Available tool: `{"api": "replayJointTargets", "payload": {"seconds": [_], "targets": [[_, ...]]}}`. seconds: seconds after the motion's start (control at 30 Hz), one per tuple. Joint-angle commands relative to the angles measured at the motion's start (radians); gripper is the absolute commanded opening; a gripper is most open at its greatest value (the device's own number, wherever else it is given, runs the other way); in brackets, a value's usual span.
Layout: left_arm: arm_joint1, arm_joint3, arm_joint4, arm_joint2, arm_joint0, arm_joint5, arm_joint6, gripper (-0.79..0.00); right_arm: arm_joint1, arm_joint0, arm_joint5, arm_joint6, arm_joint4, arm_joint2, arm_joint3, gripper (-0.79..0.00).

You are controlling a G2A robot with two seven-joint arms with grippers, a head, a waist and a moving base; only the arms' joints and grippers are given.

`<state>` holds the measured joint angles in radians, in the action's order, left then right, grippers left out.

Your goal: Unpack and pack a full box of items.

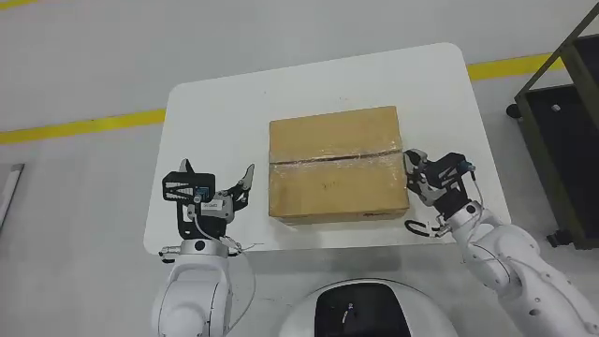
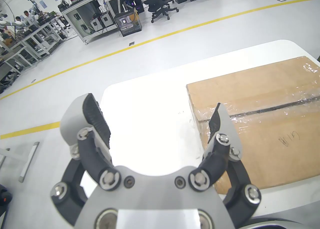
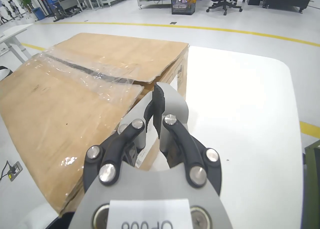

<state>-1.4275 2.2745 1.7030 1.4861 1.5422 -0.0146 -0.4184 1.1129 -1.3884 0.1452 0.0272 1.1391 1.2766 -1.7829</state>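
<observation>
Top view: cardboard box (image 1: pixel 337 164), flaps down, taped seam, sits mid-table (image 1: pixel 215 122). Left gripper (image 1: pixel 217 192): fingers spread wide, empty, near box's left side. Right gripper (image 1: pixel 413 163): fingers pressed together, at box's right edge.

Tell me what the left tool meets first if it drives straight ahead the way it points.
Probably nothing: the open left tool points along bare table beside the cardboard box. Its box-side finger may graze the box edge; depth is unclear.
</observation>
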Motion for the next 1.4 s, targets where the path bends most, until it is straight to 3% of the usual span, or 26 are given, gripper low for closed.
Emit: {"api": "replayJointTargets", "payload": {"seconds": [0.0, 0.43, 0.63, 0.8, 0.9, 1.37], "targets": [[0.0, 0.0, 0.0, 0.0, 0.0, 0.0, 0.0, 0.0, 0.004, 0.009, 0.009, 0.001, -0.007, -0.014, 0.008, -0.785], [0.0, -0.005, -0.011, -0.004, -0.007, 0.001, 0.03, 0.0, 0.02, 0.055, 0.038, 0.007, 0.016, -0.065, 0.039, -0.785], [0.001, -0.02, -0.003, -0.073, -0.113, -0.077, 0.003, 0.0, 0.014, 0.013, 0.027, 0.015, 0.017, 0.006, 0.002, -0.785], [0.002, -0.035, 0.006, -0.174, -0.204, -0.201, -0.075, 0.0, 0.006, -0.034, 0.024, 0.019, 0.012, 0.087, -0.04, -0.785], [-0.002, -0.046, -0.012, -0.229, -0.246, -0.227, -0.14, 0.0, 0.003, -0.064, 0.03, 0.018, 0.012, 0.123, -0.065, -0.785], [0.0, -0.059, -0.027, -0.24, -0.227, -0.246, -0.13, 0.0, 0.001, -0.135, 0.06, 0.04, -0.024, 0.212, -0.103, -0.785]]}}
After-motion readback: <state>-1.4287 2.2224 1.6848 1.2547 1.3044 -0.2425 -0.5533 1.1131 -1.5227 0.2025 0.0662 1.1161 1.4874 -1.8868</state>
